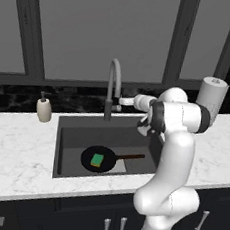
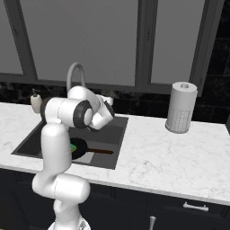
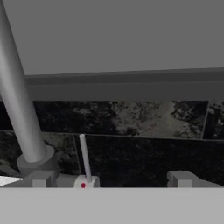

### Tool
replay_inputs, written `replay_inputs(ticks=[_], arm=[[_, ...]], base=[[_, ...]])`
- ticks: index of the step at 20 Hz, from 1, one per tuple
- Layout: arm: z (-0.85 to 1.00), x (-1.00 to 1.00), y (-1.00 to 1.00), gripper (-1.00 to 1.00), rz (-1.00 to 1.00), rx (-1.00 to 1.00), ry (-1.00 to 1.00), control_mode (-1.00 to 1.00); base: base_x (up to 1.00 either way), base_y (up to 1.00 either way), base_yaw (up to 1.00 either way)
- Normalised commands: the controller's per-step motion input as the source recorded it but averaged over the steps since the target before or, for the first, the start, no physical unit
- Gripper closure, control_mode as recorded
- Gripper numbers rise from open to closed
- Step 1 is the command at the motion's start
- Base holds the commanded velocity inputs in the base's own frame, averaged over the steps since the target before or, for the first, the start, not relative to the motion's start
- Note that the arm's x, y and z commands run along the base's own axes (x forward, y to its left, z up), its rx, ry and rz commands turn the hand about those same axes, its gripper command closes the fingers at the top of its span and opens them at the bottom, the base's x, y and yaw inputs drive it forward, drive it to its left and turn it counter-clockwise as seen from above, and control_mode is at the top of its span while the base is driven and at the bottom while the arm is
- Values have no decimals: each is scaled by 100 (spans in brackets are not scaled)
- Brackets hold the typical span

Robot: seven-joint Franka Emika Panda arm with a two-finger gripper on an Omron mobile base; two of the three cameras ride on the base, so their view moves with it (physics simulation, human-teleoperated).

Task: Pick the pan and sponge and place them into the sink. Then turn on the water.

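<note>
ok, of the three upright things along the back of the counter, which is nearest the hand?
The faucet, the tall arched grey one behind the sink. The open hand is right beside its neck; the soap dispenser and paper towel roll stand far off to either side.

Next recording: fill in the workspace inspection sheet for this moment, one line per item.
Surface: white marble counter around the sink.
Job's things: pan lies in the sink, handle pointing toward the arm's side; sponge rests on the pan; faucet shows no water running.
Clutter: soap dispenser left of the sink; paper towel roll upright on the right counter.
Gripper: gripper open, holding nothing, up near the faucet base with a thin lever between its fingertips.
Cables: nothing seen.
Surroundings: dark backsplash, windows above, dark cabinets below.
</note>
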Motion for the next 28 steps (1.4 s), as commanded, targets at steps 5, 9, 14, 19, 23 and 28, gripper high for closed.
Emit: replay_inputs(ticks=[5,9,14,19,23,28], arm=[[-13,23,16,-100,0,0,-4,-100],[-17,23,1,-100,0,0,-5,-100],[-32,11,0,-100,0,0,-7,-100],[-33,3,6,-100,0,0,-5,-100],[-22,0,20,-100,0,0,-5,-100],[-5,0,32,-100,0,0,-1,-100]], base=[[0,0,0],[0,0,0],[0,0,0],[0,0,0],[0,0,0],[0,0,0]])
